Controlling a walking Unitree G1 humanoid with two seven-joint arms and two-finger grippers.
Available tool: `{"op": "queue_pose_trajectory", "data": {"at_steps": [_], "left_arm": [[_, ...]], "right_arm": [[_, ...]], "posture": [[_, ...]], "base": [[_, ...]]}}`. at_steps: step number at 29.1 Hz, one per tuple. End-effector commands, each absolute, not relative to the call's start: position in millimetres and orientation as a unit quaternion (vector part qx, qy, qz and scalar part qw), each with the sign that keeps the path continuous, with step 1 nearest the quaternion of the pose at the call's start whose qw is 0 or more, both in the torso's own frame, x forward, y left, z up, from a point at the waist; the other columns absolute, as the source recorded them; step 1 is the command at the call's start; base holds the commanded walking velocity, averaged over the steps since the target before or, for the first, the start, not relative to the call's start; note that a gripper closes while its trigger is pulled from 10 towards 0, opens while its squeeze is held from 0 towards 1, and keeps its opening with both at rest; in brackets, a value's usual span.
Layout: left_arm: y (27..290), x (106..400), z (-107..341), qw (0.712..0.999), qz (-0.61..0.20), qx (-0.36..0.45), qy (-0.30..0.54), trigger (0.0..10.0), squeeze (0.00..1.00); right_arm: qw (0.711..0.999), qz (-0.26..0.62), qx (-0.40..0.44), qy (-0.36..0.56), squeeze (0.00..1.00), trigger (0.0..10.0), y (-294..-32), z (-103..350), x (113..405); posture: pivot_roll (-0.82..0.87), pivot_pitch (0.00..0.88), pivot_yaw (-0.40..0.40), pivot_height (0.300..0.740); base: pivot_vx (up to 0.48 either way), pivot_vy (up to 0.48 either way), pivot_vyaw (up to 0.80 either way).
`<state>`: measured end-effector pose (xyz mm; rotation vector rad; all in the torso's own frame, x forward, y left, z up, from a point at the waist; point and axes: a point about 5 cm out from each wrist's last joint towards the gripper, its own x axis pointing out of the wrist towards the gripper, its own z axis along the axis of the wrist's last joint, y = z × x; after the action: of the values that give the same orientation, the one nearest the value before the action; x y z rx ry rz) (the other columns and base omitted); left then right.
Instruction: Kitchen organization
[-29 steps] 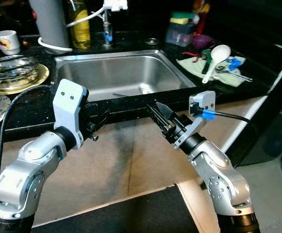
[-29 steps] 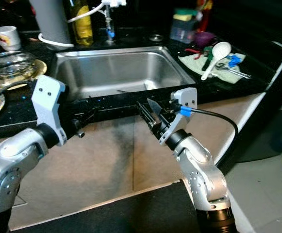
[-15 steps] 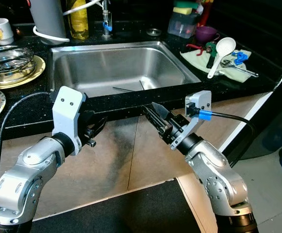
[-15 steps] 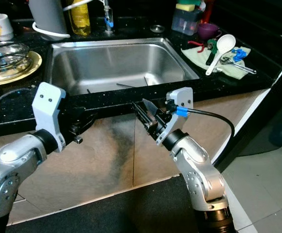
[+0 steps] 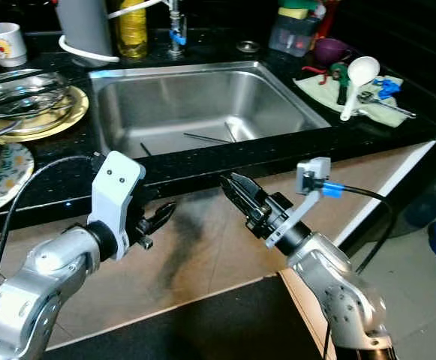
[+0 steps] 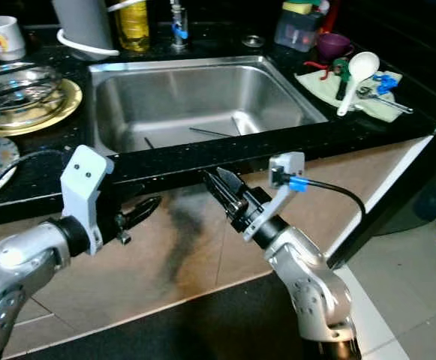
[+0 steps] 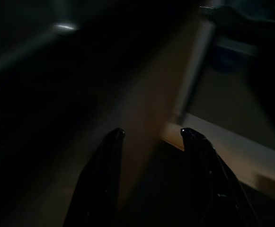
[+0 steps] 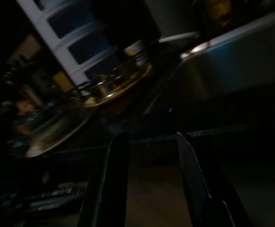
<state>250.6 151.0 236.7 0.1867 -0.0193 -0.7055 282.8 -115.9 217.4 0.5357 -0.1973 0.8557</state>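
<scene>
Both hands hang in front of the black tabletop (image 5: 225, 161), below the near edge of the steel sink (image 5: 202, 105). The left hand (image 5: 157, 217) and the right hand (image 5: 236, 191) each have their fingers parted and hold nothing. A white spoon (image 5: 356, 79) lies on a cloth (image 5: 368, 105) at the far right; plates (image 5: 34, 112) are stacked at the left.

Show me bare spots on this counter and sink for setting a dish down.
The steel sink basin is mostly bare, bar thin utensils near its front wall. The black counter strip before the sink is bare. Crowded: stacked plates on its left, the cloth with the white ladle on its right.
</scene>
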Motion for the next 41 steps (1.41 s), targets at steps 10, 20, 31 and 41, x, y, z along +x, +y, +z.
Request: {"op": "queue_pose_trajectory", "data": {"at_steps": [10, 20, 31, 41], "left_arm": [[144.7, 220.5, 175.0, 0.871, -0.436, 0.133, 0.184, 10.0, 0.0], [175.7, 240.9, 74.6, 0.922, -0.173, 0.183, 0.293, 10.0, 0.0], [185.8, 217.1, -27.3, 0.917, -0.078, 0.101, 0.377, 10.0, 0.0], [189.6, 193.2, -54.2, 0.9, -0.041, 0.055, 0.43, 10.0, 0.0]], "right_arm": [[0.843, 0.495, 0.194, 0.08, 0.0, 10.0, -130.3, 145.5, 248.5], [0.94, 0.21, 0.082, 0.257, 0.0, 10.0, -168.3, 29.6, 261.7], [0.925, 0.127, 0.051, 0.355, 0.0, 10.0, -164.6, -41.8, 227.7], [0.918, 0.086, 0.079, 0.378, 0.0, 10.0, -153.8, -62.0, 207.5]], "posture": [[-0.04, 0.176, -0.041, 0.74], [-0.04, 0.172, -0.038, 0.74], [-0.05, 0.172, -0.035, 0.74], [-0.04, 0.172, -0.034, 0.74]], "base": [[0.0, 0.0, 0.0], [0.0, 0.0, 0.0], [0.0, 0.0, 0.0], [0.0, 0.0, 0.0]]}}
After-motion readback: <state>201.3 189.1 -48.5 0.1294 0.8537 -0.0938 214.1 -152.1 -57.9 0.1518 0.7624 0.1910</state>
